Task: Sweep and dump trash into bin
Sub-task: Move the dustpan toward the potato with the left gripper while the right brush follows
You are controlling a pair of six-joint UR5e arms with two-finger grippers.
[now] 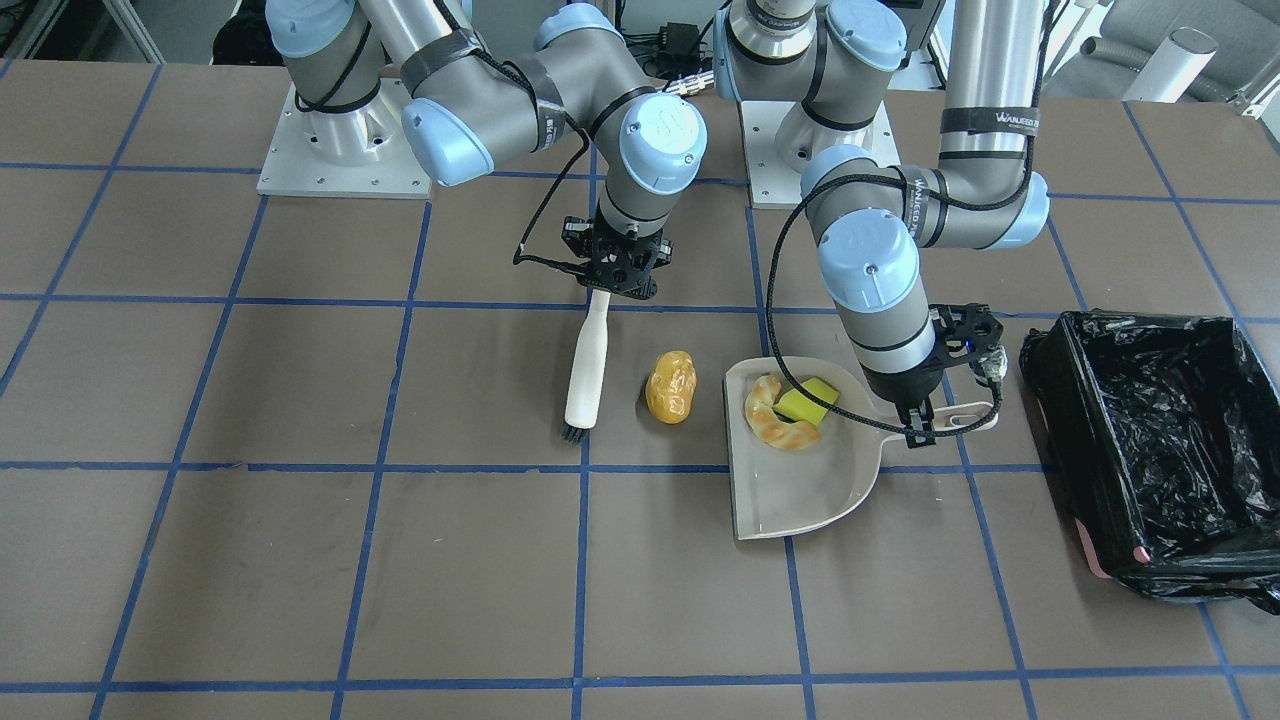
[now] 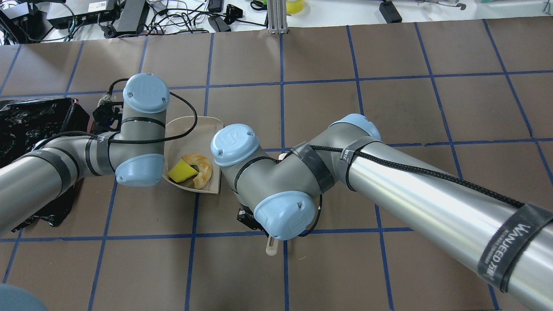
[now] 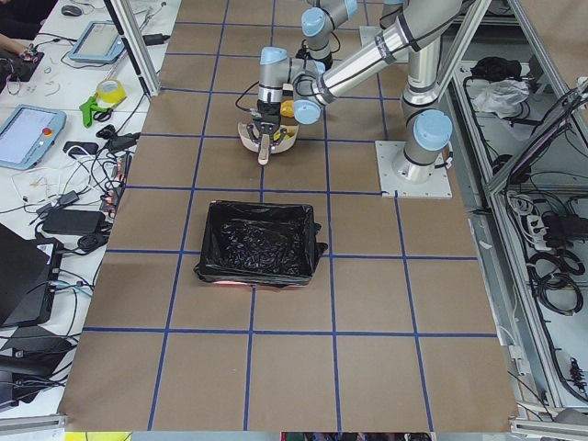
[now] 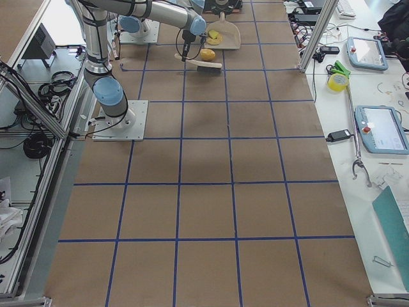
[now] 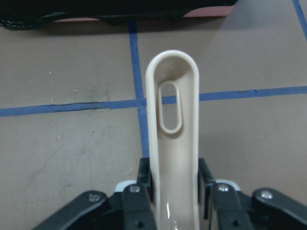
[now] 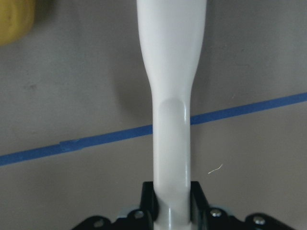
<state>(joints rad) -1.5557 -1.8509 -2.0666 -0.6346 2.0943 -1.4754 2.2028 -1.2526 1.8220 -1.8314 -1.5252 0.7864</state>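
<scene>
The amber lump (image 1: 670, 386) lies on the table between the brush bristles (image 1: 574, 432) and the dustpan's open edge; its edge shows in the right wrist view (image 6: 14, 21). The tan half-ring (image 1: 775, 420) and the yellow wedge (image 1: 808, 400) lie inside the beige dustpan (image 1: 800, 490), which is tilted with its handle raised. My left gripper (image 1: 920, 420) is shut on the dustpan handle (image 5: 172, 124). My right gripper (image 1: 610, 285) is shut on the brush handle (image 6: 170, 96). The black-lined bin (image 1: 1150, 450) stands past the dustpan handle, with pink rim at a corner (image 1: 1095, 560). In the overhead view my right arm hides the lump.
The brown table has a blue tape grid (image 1: 580, 470). The bin's near wall (image 5: 120, 12) shows just beyond the dustpan handle's tip in the left wrist view. Both arm bases (image 1: 345, 150) stand at the table's robot side.
</scene>
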